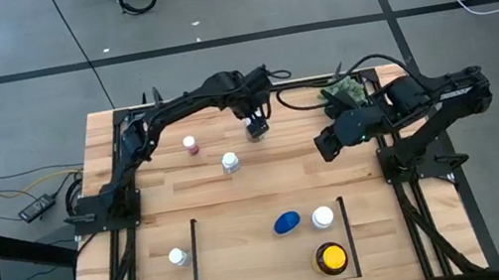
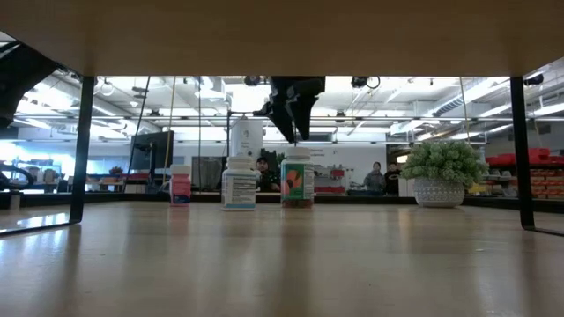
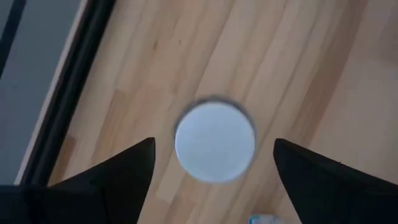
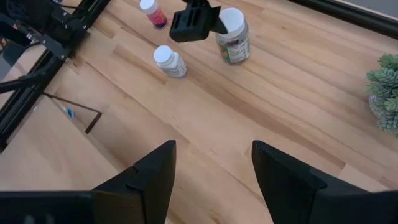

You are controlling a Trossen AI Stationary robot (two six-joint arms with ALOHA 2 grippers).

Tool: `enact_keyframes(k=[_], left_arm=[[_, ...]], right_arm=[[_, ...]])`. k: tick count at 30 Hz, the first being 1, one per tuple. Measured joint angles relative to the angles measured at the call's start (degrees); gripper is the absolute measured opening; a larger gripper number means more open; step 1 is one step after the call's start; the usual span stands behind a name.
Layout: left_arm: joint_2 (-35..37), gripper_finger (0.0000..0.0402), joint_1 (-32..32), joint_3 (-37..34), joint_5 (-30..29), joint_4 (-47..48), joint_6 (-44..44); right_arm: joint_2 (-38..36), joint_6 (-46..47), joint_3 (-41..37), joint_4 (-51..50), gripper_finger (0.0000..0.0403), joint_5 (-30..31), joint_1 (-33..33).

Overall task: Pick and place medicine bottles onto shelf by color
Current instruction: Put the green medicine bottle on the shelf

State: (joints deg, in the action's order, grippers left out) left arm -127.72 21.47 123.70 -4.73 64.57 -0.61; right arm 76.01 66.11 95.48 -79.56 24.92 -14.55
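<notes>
- Directly above a white-capped bottle (image 3: 215,142) at the far side of the bench (image 1: 355,169), I have the left claw (image 1: 257,127) hanging with its fingers spread wide, one on either side of the cap and clear of it.
- I judge this the approach to a pick: next I need a straight descent, then a close on the bottle's body.
- Nearby stand a second white-capped bottle (image 1: 230,161) and a reddish bottle (image 1: 190,144).
- My right claw (image 4: 211,177) waits part-open and empty, beside the plant (image 1: 345,95).
- Across the bench, the shelf (image 1: 249,261) holds a blue bottle (image 1: 287,222), a white-capped one and an amber bottle (image 1: 331,258).
</notes>
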Motion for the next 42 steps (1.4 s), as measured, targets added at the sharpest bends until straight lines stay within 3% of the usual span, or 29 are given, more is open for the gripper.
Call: enact_keyframes(k=[10,24,42], left_arm=[[-1.92,0.0338,0.11,-0.06,0.04,-1.71,0.43],[-3.67,0.0314,0.20,-0.05,0.04,-4.30,1.02],[-3.65,0.0304,-0.16,-1.35,0.02,-0.04,-0.11]], right_arm=[[-0.02,1.59,0.00,0.06,0.0218,-1.04,0.00],[-0.02,3.10,0.00,0.45,0.0218,-1.51,0.00],[-0.02,4.42,0.00,0.50,0.0218,-2.05,-0.77]])
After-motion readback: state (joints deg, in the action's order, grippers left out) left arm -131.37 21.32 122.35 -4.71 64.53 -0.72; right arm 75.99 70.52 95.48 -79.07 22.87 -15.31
